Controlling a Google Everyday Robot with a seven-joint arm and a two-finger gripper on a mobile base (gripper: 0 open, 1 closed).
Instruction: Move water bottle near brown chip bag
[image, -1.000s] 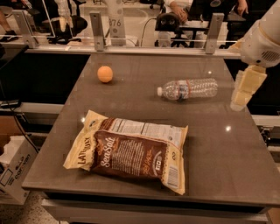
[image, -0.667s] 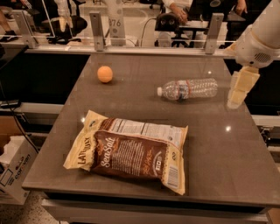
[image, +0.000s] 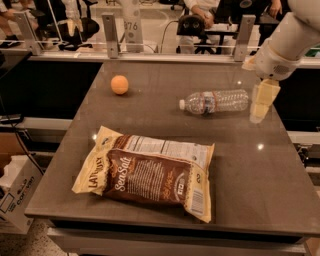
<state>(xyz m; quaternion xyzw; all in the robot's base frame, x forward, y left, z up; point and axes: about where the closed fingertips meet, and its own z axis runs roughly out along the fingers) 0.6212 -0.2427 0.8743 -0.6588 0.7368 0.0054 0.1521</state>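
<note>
Closer than a second ago, the gripper (image: 261, 105) has slid left and hangs just beside the base of the water bottle (image: 215, 101), holding nothing; whether it is parted or closed I can't tell. The one bottle lies on its side, long axis left-right, cap pointing left, beyond the one brown chip bag (image: 147, 170) and apart from it. One orange (image: 119, 84) sits beyond the bag's left end.

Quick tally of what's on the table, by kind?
Water bottle: 1, lying on its side
Brown chip bag: 1
Orange: 1
Total: 3
Not counted: the gripper, which hovers beside the base end of the water bottle.
</note>
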